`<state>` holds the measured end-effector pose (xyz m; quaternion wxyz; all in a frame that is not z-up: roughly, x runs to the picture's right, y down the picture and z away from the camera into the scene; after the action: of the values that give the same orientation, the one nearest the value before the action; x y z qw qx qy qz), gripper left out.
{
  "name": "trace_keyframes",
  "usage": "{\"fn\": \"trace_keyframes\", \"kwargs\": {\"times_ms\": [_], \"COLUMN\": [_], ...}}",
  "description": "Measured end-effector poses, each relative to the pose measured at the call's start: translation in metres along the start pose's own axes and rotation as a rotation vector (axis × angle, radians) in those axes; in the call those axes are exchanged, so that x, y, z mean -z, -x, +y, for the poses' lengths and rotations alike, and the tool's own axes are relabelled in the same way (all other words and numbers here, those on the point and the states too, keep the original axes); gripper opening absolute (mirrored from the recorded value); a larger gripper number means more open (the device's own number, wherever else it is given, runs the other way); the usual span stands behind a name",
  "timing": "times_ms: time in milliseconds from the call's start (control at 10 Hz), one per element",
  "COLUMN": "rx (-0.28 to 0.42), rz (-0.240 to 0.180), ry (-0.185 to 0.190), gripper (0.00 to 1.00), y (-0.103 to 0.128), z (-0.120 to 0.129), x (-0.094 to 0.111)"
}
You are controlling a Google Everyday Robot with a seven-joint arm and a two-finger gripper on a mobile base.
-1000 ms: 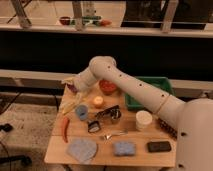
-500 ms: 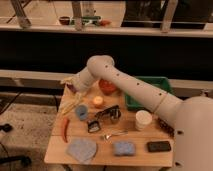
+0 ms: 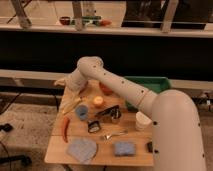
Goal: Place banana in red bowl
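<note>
The pale yellow banana [image 3: 70, 105] lies on the left side of the wooden table [image 3: 102, 159]. The red bowl [image 3: 105, 90] stands at the back middle of the table, partly hidden behind my arm. My gripper [image 3: 62, 81] hangs over the table's far left corner, just above and behind the banana. The arm reaches to it from the lower right, across the table.
Near the banana are a red chili pepper [image 3: 65, 129], a bluish-purple bowl [image 3: 81, 112] and a small orange fruit [image 3: 98, 101]. A green tray [image 3: 150, 84] is at the back right. A white cup [image 3: 142, 120], metal utensils [image 3: 110, 114], a blue cloth [image 3: 81, 149] and a sponge [image 3: 123, 148] lie toward the front.
My gripper has shifted slightly left and down near the table's far left corner. The banana stays on the table.
</note>
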<state>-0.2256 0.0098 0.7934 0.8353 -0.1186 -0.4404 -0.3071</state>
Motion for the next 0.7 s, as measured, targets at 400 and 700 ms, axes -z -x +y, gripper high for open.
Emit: {"fn": "trace_keyframes", "kwargs": {"times_ms": [400, 700], "rx": [0.079, 0.162], "rz": [0.0, -0.002], "ry": [0.037, 0.098], "gripper": [0.8, 0.8], "y": [-0.013, -0.021], "z": [0.011, 0.014], "x": [-0.01, -0.02]}}
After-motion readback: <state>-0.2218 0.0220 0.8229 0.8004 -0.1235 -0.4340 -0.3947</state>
